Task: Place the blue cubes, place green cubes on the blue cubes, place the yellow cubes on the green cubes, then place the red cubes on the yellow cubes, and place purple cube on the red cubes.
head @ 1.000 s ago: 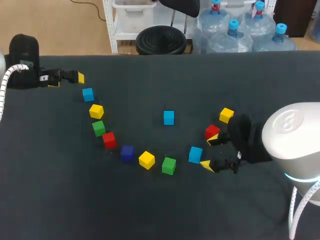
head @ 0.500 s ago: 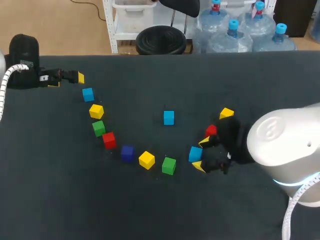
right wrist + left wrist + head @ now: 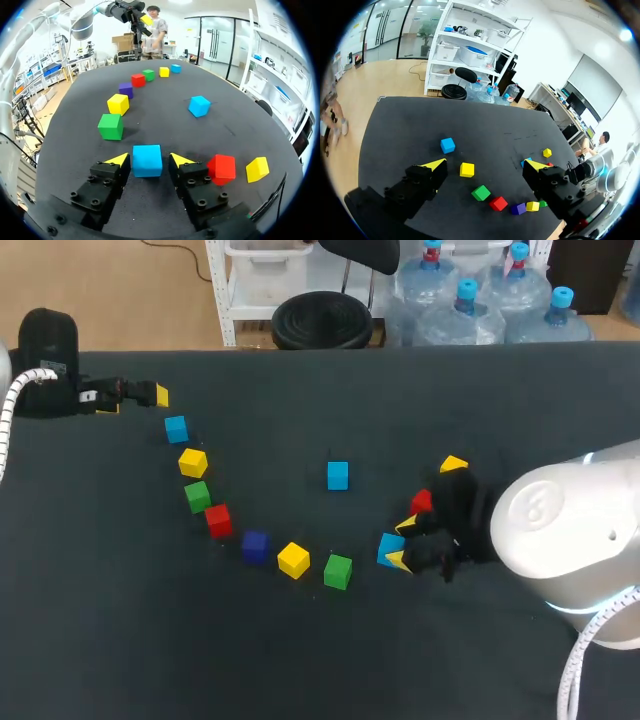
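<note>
Straddling a blue cube (image 3: 147, 160) on the table (image 3: 165, 90), the right jaws stand spread, one tip either side, a narrow gap visible. The left jaws are likewise spread, holding nothing.

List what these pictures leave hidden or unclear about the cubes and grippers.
Head view: the right gripper covers part of a small red cube and the small blue cube between its fingers.
Left wrist view: a finger of the left gripper hides most of a second small blue cube.

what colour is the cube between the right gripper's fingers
Blue cube; right wrist view shows it best.
</note>
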{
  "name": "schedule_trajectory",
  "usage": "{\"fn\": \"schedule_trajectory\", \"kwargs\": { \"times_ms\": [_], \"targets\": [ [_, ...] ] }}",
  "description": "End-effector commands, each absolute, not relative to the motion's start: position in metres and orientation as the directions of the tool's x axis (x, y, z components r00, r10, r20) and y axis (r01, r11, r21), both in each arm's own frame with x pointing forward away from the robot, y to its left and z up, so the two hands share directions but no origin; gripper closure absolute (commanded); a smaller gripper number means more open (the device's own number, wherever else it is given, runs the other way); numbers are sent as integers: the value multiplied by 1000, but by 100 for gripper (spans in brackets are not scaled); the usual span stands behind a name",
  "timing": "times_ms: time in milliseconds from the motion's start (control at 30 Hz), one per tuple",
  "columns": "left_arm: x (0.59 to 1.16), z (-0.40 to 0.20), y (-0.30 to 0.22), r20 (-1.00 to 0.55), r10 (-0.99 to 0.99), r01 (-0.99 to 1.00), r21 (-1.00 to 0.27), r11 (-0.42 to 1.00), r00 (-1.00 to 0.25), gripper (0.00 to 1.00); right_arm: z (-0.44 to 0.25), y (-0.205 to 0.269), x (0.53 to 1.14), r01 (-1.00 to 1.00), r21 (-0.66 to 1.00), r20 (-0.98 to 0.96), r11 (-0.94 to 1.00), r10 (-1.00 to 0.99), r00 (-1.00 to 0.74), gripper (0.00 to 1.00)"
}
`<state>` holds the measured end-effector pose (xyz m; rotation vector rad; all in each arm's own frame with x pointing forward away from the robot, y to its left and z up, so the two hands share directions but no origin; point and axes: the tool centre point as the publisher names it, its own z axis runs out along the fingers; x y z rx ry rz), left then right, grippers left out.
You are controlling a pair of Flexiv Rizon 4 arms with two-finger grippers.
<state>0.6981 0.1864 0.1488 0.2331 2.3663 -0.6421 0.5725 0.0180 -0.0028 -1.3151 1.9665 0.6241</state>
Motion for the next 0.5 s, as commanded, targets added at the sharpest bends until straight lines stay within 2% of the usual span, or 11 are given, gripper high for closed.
{"fn": "schedule_trajectory", "kwargs": {
  "times_ms": [33,133,200,267,300,500],
  "targets": [
    [699,150,185,-643,0,321,-383,866,-766,0,-5,21,574,-925,15,-757,380,-600,-258,54],
    [699,150,185,-643,0,321,-383,866,-766,0,-5,21,575,-924,14,-757,382,-600,-259,61],
    [699,150,185,-643,0,321,-383,866,-766,0,-5,21,575,-924,13,-757,382,-600,-259,74],
    [699,150,185,-643,0,321,-383,866,-766,0,-4,20,576,-924,9,-757,383,-600,-256,94],
    [699,150,185,-643,0,321,-383,866,-766,0,-3,19,576,-924,7,-758,382,-601,-255,100],
    [699,150,185,-643,0,321,-383,866,-766,0,6,15,584,-929,-13,-756,369,-612,-232,100]
  ]
}}
